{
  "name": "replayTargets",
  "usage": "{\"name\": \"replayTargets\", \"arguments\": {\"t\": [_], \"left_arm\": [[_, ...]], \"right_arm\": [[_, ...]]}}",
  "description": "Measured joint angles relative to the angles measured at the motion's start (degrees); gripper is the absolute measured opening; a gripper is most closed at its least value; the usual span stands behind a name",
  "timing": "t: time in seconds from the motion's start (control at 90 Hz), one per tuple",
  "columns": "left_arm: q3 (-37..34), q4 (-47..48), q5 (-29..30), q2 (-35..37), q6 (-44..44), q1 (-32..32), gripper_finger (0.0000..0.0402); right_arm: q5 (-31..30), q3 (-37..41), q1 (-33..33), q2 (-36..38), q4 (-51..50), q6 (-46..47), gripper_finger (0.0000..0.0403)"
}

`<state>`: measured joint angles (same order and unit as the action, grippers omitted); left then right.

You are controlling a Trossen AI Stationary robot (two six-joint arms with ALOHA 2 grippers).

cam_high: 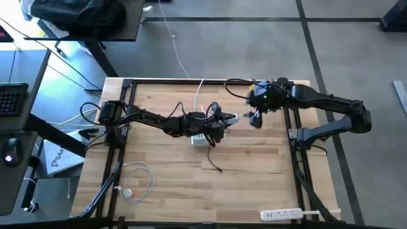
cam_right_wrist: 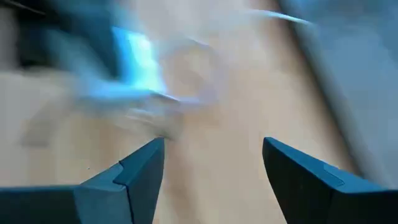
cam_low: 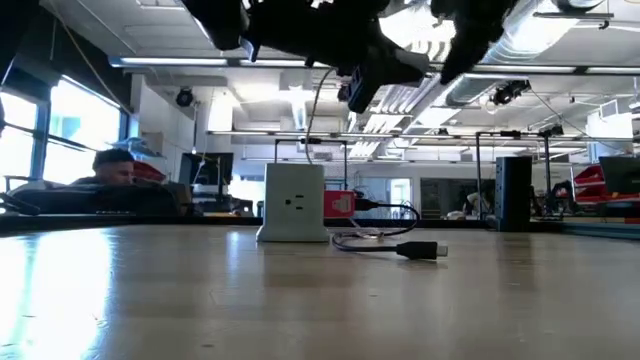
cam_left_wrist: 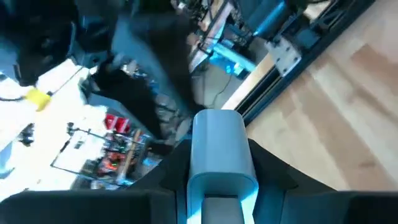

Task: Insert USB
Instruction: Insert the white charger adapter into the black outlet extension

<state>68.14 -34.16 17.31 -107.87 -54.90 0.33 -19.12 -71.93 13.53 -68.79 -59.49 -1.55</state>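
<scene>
The left gripper [cam_high: 224, 119] hovered above the table centre, clamped on a silvery-blue plug [cam_left_wrist: 219, 152]. Just below it, the white charger cube [cam_low: 293, 203] stood upright; the USB [cam_low: 339, 204] sat against the cube's side, apparently plugged in. The right gripper [cam_high: 255, 119] hung nearby, fingers [cam_right_wrist: 134, 171] spread wide.

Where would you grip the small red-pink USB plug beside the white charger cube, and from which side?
Probably the short body of the red-pink USB plug, from above, fingers across its sides: one end meets the white charger cube, the thin black cable leaves the other. The right gripper is open; the left gripper holds a silvery-blue plug.
</scene>
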Motion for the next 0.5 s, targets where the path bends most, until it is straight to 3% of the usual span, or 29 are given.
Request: {"name": "replayTargets", "arguments": {"t": [0.089,0.189,0.244,0.322,0.4,0.5], "left_arm": [[0.0,0.5,-4.6,0.0,7.1,2.1,0.0093],[0.0,1.3,-10.1,0.0,16.0,4.9,0.0093],[0.0,1.5,-13.4,0.0,20.8,6.7,0.0093],[0.0,2.0,-17.5,0.0,26.8,9.0,0.0093],[0.0,2.5,-20.1,0.0,31.1,11.0,0.0093],[0.0,3.5,-21.9,0.0,34.8,12.6,0.0095]], "right_arm": [[-14.3,-0.5,1.5,0.0,-3.1,1.0,0.0234],[-21.3,-0.4,5.9,-0.1,-4.2,8.2,0.0225],[-20.3,-0.4,9.4,-0.2,-4.1,14.4,0.0219],[-14.1,-0.4,15.3,-0.6,-4.2,19.9,0.0214],[-9.2,-0.4,21.2,-1.6,-4.8,20.5,0.0212],[-9.4,-0.4,28.1,-3.7,-5.9,19.2,0.0211]]}}
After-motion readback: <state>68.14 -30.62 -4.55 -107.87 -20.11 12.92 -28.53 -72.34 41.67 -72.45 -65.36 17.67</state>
